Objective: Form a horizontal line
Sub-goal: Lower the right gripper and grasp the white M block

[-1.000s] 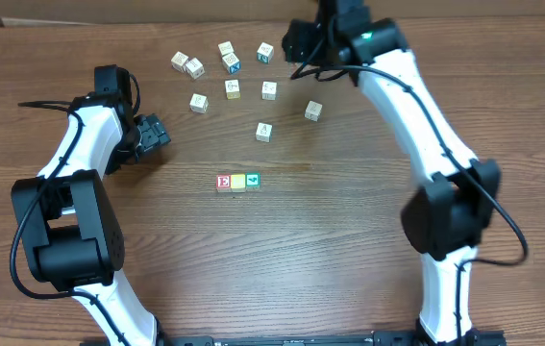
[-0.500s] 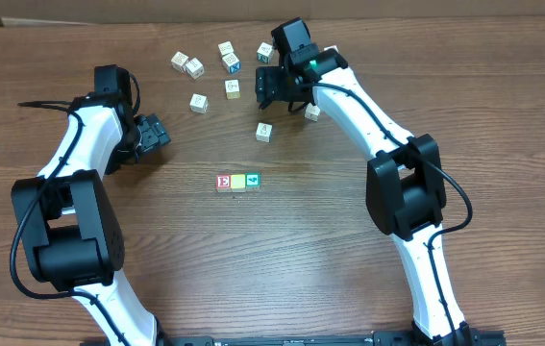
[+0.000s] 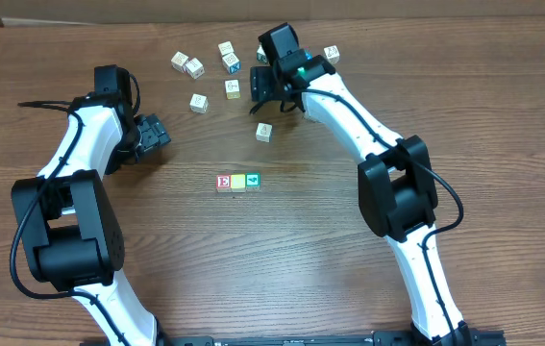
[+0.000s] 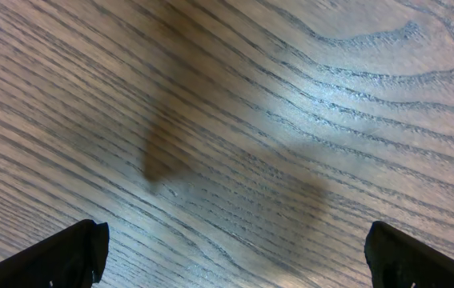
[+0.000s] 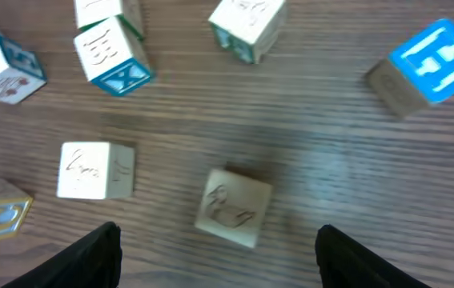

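A line of three blocks lies mid-table: a red E block (image 3: 223, 182), a yellow-green block (image 3: 238, 181) and a green block (image 3: 253, 180). Loose blocks sit at the back, such as a plain block (image 3: 264, 132) and another block (image 3: 199, 102). My right gripper (image 3: 270, 91) hovers open over this cluster. In the right wrist view, its fingers (image 5: 235, 260) straddle a plain block with a duck drawing (image 5: 233, 206) without touching it. My left gripper (image 3: 152, 135) is open and empty at the left; its wrist view shows the fingers (image 4: 235, 256) over bare wood.
Around the duck block lie a plain block (image 5: 96, 170), a blue X block (image 5: 113, 52), a blue H block (image 5: 431, 64) and a white block (image 5: 247, 24). More blocks sit at the back left (image 3: 186, 64), and one at the back right (image 3: 332, 54).
My right arm has swung left and lowered over the block cluster, now covering blocks that showed before. A block at the back right is uncovered. The left arm and the line have not moved.
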`<state>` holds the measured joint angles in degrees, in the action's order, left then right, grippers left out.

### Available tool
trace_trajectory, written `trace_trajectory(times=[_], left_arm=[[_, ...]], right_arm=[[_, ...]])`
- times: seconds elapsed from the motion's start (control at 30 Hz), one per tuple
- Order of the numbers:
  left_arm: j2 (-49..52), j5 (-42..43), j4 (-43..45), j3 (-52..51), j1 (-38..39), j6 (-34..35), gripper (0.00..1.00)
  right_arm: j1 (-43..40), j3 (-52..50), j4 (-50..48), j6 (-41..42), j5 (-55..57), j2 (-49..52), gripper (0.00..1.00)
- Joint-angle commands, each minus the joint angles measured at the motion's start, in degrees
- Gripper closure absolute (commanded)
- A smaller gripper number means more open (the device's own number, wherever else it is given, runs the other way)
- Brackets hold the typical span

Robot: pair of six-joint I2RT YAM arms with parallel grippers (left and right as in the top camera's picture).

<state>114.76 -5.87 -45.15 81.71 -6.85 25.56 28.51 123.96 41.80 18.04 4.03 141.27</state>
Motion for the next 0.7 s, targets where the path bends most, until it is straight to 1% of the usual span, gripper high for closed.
trace_trajectory(times=[0.0,0.13,0.4,0.47,0.5,0.53,0.67], left_arm=[[-0.66,-0.7,0.04,-0.26,0.28,0.2,0.0],[-0.66,-0.7,0.04,-0.26,0.28,0.2,0.0],[-0.66,-0.7,0.04,-0.26,0.28,0.2,0.0],[-0.68,-0.7,0.04,-0.26,0.28,0.2,0.0],[-0.66,-0.7,0.04,-0.26,0.28,0.2,0.0],[-0.66,-0.7,0.04,-0.26,0.28,0.2,0.0],[-0.68,-0.7,0.04,-0.26,0.28,0.2,0.01]], right_arm=[[1.29,-0.26,1.66,3.41,1.05,1.11,0.26],[2.4,-0.24,6.69,8.81,1.07,1.11,0.26],[3.65,-0.24,17.18,13.7,-0.94,1.11,0.24],[4.02,-0.24,18.82,13.7,-1.97,1.11,0.19],[4.26,-0.24,19.52,13.68,-2.6,1.11,0.11],[4.39,-0.24,19.82,13.66,-3.17,1.11,0.0],[4.48,-0.24,20.09,13.68,-5.07,1.11,0.0]])
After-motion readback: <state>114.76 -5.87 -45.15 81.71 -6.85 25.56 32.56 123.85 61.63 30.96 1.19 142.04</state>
